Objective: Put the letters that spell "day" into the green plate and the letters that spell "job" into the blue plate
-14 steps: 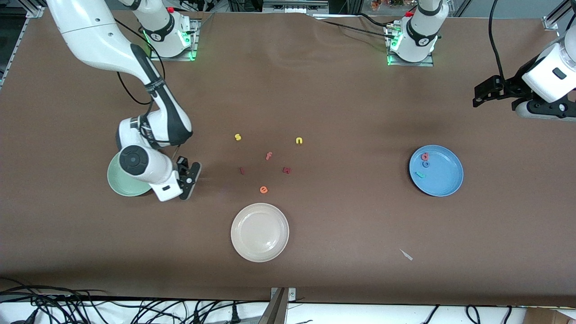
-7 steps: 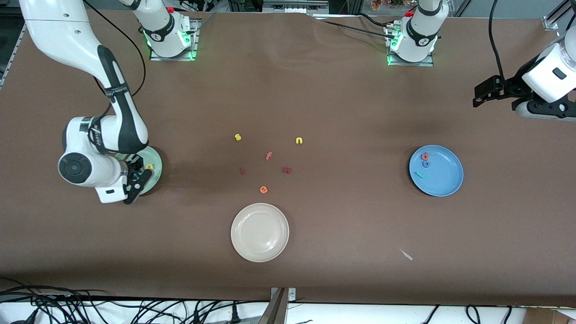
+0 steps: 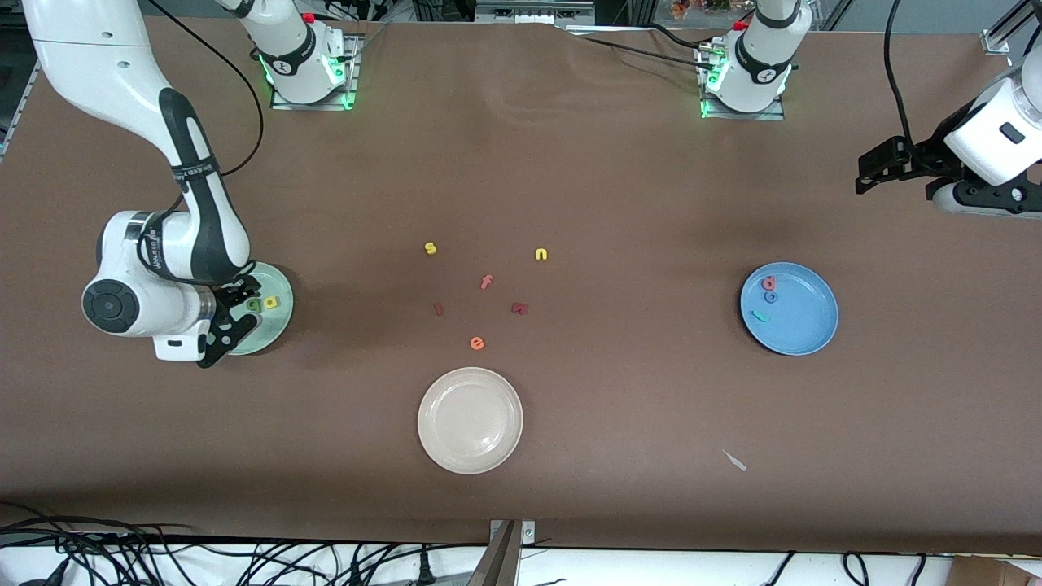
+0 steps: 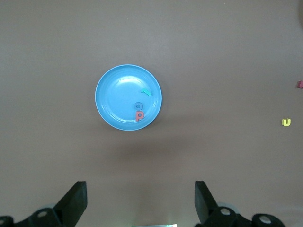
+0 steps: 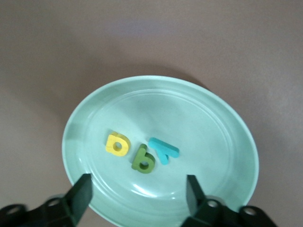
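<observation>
the letters for "day" all sit in the green plate [image 5: 236, 142]: yellow a [image 5: 117, 144], olive d [image 5: 143, 160] and teal y [image 5: 164, 150], bunched close near the middle, y just touching or just beside the d, can't tell which. right gripper [image 5: 139, 191] hangs over that plate at the right arm's end of the table, jaws spread wide with nothing between them, so my read is a release straight above the plate to make the drop land inside the rim. the blue plate [image 3: 806, 321] near the left arm's end holds the "job" set: red-orange b [image 3: 768, 283], blue o [image 3: 770, 297], teal j [image 3: 759, 317], grouped toward one side of the dish. left gripper [image 4: 141, 201] is parked high over the table, looking down on the blue plate, jaws wide and empty; that arm waits. spare letters s [image 3: 431, 248], n [image 3: 540, 255], f [image 3: 486, 282], e [image 3: 477, 343] lie mid-table, with the cream plate [image 3: 470, 420] nearer the camera. both words look sorted.
</observation>
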